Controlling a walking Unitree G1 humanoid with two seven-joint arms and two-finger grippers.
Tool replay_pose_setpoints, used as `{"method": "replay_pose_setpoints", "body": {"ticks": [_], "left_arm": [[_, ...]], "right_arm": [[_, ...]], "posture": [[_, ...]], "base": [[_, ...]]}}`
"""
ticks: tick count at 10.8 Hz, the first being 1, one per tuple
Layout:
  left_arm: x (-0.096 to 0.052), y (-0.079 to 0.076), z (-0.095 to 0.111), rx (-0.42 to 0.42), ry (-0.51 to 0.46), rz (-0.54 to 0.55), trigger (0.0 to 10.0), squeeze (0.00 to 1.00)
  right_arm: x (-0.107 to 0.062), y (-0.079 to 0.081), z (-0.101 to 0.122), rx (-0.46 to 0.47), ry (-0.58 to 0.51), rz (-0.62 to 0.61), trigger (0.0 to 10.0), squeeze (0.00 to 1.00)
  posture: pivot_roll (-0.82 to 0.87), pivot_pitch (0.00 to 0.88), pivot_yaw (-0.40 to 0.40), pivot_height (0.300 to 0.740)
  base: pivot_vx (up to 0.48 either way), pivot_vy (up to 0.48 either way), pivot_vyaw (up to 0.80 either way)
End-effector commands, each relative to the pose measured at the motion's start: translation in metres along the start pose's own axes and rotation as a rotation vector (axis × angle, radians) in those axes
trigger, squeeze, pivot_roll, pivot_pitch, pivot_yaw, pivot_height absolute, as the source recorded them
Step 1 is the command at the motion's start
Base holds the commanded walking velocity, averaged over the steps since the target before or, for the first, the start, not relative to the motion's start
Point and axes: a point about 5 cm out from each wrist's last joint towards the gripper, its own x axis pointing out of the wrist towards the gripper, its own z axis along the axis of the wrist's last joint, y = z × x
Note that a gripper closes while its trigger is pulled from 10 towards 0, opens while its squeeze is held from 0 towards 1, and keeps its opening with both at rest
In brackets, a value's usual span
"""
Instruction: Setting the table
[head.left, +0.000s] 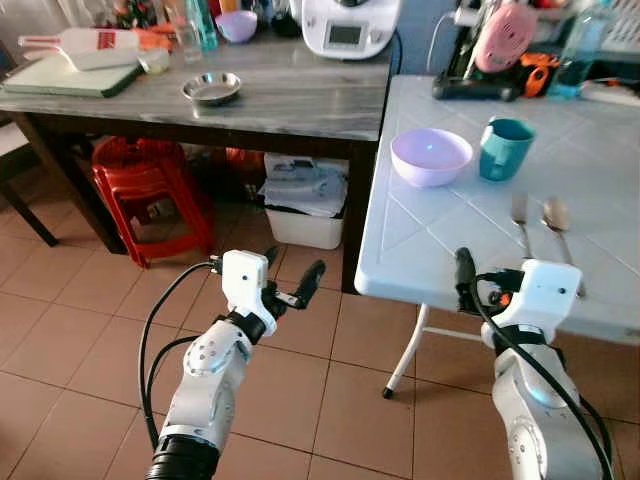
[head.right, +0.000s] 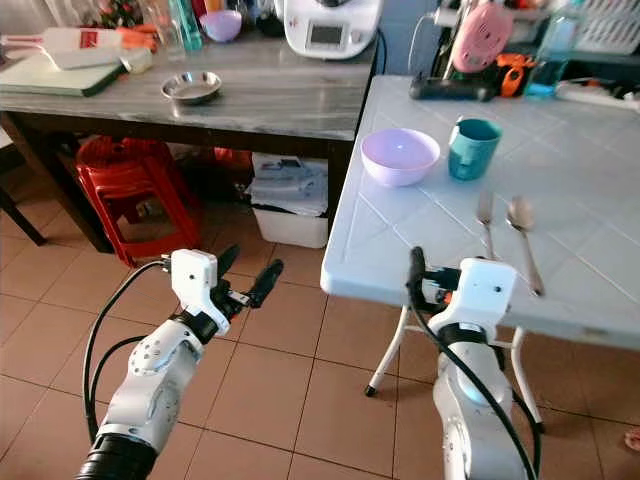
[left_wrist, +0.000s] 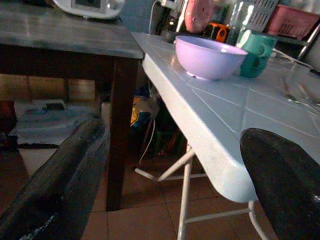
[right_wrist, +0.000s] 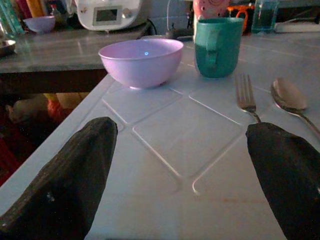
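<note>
On the white folding table (head.left: 420, 262) stand a lavender bowl (head.left: 431, 156) and a teal mug (head.left: 504, 148), side by side. Nearer the front edge, a fork (head.left: 520, 220) and a spoon (head.left: 558, 225) lie parallel. My right gripper (right_wrist: 180, 132) is open at the table's front edge, pointing toward the bowl and fork with nothing between its fingers (head.left: 465, 268). Over the tiled floor, left of the table's corner, my left gripper (head.left: 292, 268) is open and empty.
A grey-topped wooden table (head.left: 300, 105) abuts on the left, carrying a steel dish (head.left: 211, 88) and a white appliance (head.left: 348, 25). Beneath it are red stools (head.left: 150, 190) and a white box (head.left: 305, 205). Clutter and a bottle (head.left: 580, 50) line the white table's back.
</note>
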Motion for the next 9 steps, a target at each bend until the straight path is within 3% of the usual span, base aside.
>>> {"method": "replay_pose_setpoints", "body": {"ticks": [1,4,5,9], "left_arm": [[-0.0007,-0.0005,0.0023,-0.007,-0.006,-0.007,10.0,0.00],[-0.0009,-0.0008,0.0020,-0.011,-0.003,-0.010,10.0,0.00],[-0.0007,-0.0007,0.0021,-0.013,-0.001,-0.010,10.0,0.00],[-0.0003,-0.0015,0.0026,-0.018,-0.002,-0.014,10.0,0.00]], "right_arm": [[0.0001,-0.0008,0.0009,-0.005,-0.002,-0.004,10.0,0.00],[-0.0005,-0.0001,0.0020,-0.002,-0.007,0.001,10.0,0.00],[-0.0018,0.0050,0.0065,-0.095,-0.044,0.053,10.0,0.00],[-0.0015,0.0059,0.0076,-0.079,-0.046,0.049,10.0,0.00]], "posture": [[-0.06,0.057,0.033,0.740],[-0.06,0.059,0.034,0.740],[-0.06,0.059,0.034,0.740],[-0.06,0.058,0.033,0.740]], "base": [[0.311,0.000,0.00],[0.311,0.000,0.00],[0.311,0.000,0.00],[0.309,0.000,0.00]]}}
